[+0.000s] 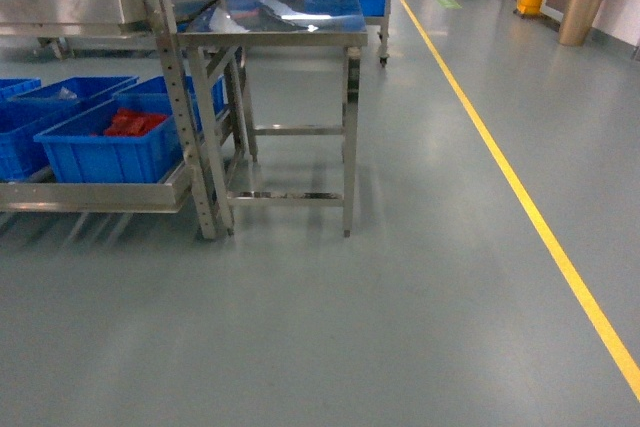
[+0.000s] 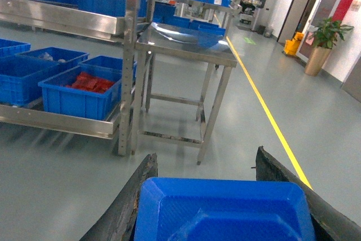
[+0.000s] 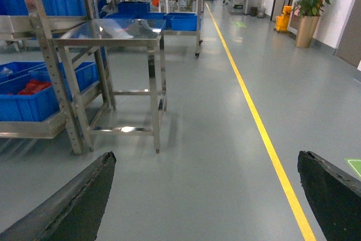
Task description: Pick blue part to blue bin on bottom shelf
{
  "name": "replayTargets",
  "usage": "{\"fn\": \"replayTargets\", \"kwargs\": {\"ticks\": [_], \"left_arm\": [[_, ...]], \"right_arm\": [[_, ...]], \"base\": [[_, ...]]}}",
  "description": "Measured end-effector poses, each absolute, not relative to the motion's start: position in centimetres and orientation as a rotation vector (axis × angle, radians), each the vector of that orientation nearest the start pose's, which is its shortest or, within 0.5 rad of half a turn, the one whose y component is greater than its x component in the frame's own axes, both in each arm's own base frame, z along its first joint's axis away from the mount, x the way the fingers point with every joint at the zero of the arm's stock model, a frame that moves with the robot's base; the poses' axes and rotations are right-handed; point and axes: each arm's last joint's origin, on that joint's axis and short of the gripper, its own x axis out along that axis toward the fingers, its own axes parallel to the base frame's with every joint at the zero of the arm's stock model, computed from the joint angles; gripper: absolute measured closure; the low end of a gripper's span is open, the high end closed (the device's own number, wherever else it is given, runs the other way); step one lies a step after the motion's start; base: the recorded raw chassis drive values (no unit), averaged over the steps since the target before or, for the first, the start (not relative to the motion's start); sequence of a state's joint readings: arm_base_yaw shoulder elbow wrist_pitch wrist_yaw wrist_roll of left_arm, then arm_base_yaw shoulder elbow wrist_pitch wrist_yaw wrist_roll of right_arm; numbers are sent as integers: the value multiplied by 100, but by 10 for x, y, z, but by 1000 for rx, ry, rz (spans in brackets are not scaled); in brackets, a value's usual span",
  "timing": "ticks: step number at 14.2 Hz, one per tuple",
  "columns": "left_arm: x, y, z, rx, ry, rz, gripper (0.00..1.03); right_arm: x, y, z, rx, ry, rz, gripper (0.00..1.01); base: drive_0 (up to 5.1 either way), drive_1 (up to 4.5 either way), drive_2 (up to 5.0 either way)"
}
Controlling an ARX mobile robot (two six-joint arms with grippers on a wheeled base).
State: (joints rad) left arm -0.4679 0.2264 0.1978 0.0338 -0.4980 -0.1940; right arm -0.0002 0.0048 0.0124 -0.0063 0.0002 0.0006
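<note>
left wrist view: left gripper [image 2: 225, 207] grips the blue part [image 2: 223, 210], facing the steel desk [image 2: 186, 43]; right gripper [image 3: 208, 196] jaws spread wide.

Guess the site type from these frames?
Likely a factory or warehouse parts area: steel flow racks holding blue bins, a stainless steel work table, and a yellow aisle line on a grey coated floor.

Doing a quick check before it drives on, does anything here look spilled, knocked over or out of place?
Nothing stands out. The floor looks clean, the steel table stands square, and the blue bins sit in line on the bottom shelf. The left gripper holds a blue part.
</note>
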Motion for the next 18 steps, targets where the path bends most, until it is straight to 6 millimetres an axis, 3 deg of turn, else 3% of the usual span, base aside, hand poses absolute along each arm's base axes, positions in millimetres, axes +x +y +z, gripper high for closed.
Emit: {"fn": "replayTargets", "kwargs": {"ticks": [18], "left_arm": [[98,-34,216,-197,-10,31,59]], "right_arm": [[97,0,167,0,-3,0,3]], "base": [[2,432,-428]]}}
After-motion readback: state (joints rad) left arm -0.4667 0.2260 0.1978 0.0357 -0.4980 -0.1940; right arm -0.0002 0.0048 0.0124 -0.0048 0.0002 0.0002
